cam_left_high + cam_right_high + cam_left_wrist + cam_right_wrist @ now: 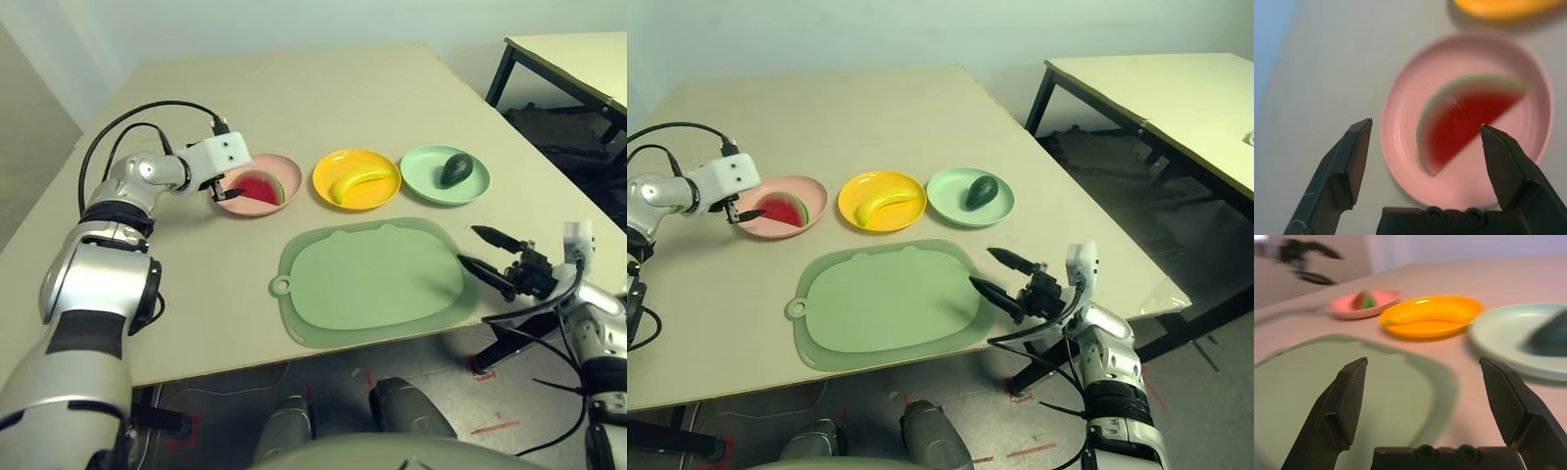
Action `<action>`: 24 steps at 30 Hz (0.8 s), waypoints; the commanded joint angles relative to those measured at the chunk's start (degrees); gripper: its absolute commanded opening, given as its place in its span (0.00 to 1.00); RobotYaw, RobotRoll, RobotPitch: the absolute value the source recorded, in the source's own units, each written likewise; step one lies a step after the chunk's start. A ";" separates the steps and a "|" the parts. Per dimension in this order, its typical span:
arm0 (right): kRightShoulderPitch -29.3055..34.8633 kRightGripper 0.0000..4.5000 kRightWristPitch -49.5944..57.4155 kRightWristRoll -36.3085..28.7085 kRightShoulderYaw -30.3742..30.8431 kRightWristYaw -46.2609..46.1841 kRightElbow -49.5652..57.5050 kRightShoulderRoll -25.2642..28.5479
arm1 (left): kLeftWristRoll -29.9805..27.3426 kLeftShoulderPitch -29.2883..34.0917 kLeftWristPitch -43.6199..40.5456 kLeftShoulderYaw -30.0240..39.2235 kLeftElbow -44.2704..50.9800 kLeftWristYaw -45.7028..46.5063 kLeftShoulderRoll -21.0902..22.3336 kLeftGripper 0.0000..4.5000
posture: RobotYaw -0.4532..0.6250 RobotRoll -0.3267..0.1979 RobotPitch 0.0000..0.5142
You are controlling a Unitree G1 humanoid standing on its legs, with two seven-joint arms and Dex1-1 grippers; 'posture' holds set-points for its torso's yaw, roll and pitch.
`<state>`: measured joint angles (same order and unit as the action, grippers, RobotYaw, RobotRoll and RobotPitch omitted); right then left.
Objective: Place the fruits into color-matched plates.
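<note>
The red watermelon wedge (261,188) lies in the pink plate (287,169) at the left of the row. My left gripper (220,192) is open at that plate's left rim, its fingers (1354,156) apart and free of the wedge (1464,122). In the yellow plate (327,172) at the middle lies the banana (359,181). The dark avocado (456,168) rests in the mint green plate (421,174) on the right. My right gripper (470,247) stands open and empty by the table's front right edge.
A large green mat (377,279) with a ring tab lies in front of the plates, its right edge close to my right gripper. A second table (578,59) stands at the far right. Bare tabletop (294,88) stretches behind the plates.
</note>
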<state>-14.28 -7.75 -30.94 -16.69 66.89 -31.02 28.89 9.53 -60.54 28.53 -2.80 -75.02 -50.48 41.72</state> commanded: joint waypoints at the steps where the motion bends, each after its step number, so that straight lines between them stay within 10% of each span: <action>1: -1.82 1.00 -2.47 2.15 -2.39 -7.44 -3.10 -0.81 | -9.46 3.45 -3.03 7.88 4.62 -4.09 0.25 1.00 | 0.25 0.62 0.04; 14: -5.44 1.00 -15.98 8.30 -5.06 -18.47 -19.21 0.93 | -30.49 47.03 -26.96 27.09 57.09 13.67 -8.70 1.00 | 0.34 0.62 0.10; 24: -7.12 1.00 -19.66 9.50 -5.79 -20.51 -24.73 2.08 | -33.84 60.73 -29.01 30.01 65.06 24.03 -20.34 1.00 | 0.37 0.62 0.16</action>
<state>-21.46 -26.65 -21.96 -22.14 46.79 -54.81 30.87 -23.33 -0.25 -0.24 26.50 -11.37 -27.58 21.82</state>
